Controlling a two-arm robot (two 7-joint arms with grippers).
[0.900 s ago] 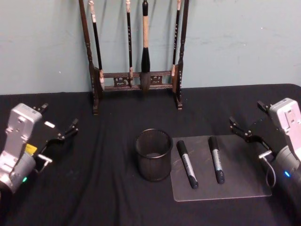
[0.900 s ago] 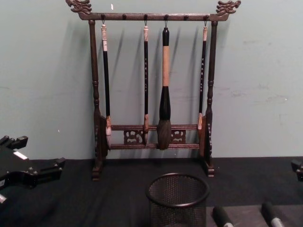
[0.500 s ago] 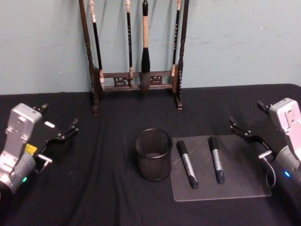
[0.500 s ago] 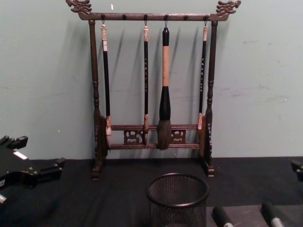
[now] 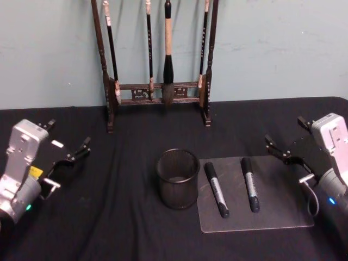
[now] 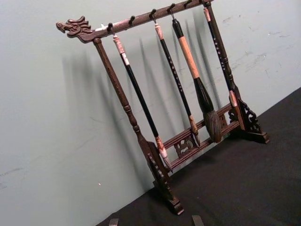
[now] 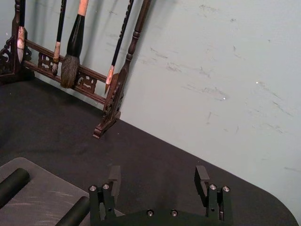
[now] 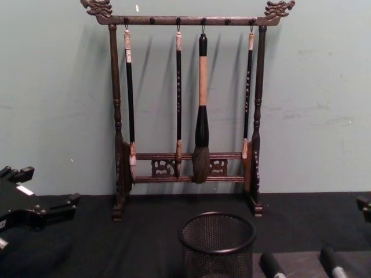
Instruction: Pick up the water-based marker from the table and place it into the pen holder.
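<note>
In the head view, a black plastic marker with a grey label [image 5: 216, 190] and its twin [image 5: 250, 184] lie side by side, not touching, on a clear flat plastic mat [image 5: 272, 215]. The mat sits just right of the upright round black wire-mesh pen holder [image 5: 176, 193]. I cannot tell which marker is water-based. Either should be light, rigid, smooth and apt to roll, so a pinch across mid-barrel looks safest. The left gripper [image 5: 69, 134] and right gripper [image 5: 284, 130] hover at the table's sides, both spread wide and empty. The left wrist view faces the tall dark wooden brush rack [image 6: 126, 106]. The right wrist view shows spread fingers near two marker ends on the mat. In the chest view, the holder stands before the rack, with the marker caps beside it. Compared with the earlier frames, nothing has shifted.
</note>
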